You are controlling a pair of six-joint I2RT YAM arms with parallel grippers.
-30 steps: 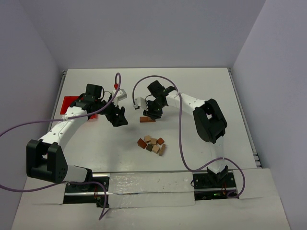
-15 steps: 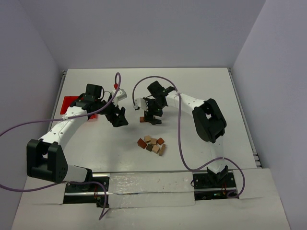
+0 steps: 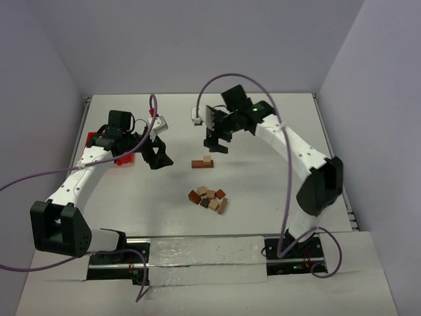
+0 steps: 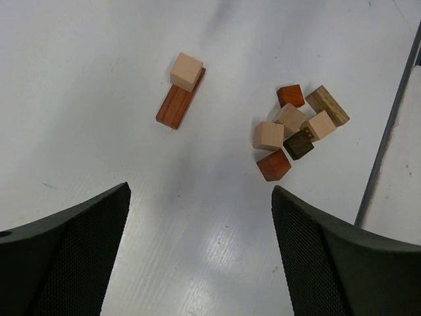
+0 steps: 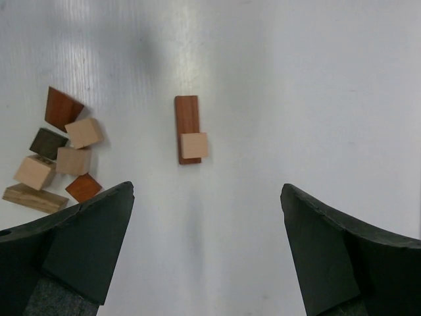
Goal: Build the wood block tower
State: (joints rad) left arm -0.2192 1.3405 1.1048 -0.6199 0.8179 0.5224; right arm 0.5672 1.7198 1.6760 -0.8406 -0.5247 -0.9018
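Tower base: reddish-brown flat wooden bar [image 3: 198, 164] is lying near the middle of the white table [image 3: 131, 197], carrying a light tan wooden cube [image 3: 206, 158] on one end. Seven loose small wooden blocks [image 3: 208, 199], tan to dark brown, are sitting clustered toward the near edge, apart from the bar. Left end effector [image 3: 158, 158] is hovering left of the bar, fingers spread, empty. Right end effector [image 3: 217, 143] is hanging beyond the bar, fingers spread wide, holding nothing.

Light tan wooden cube [image 3: 206, 158] on right end of reddish-brown wooden bar [image 3: 197, 164]. Cluster of loose wooden blocks [image 3: 209, 199] in front of bar, apart from it. Red plastic bin [image 3: 93, 139] near left edge of white table [image 3: 276, 171].
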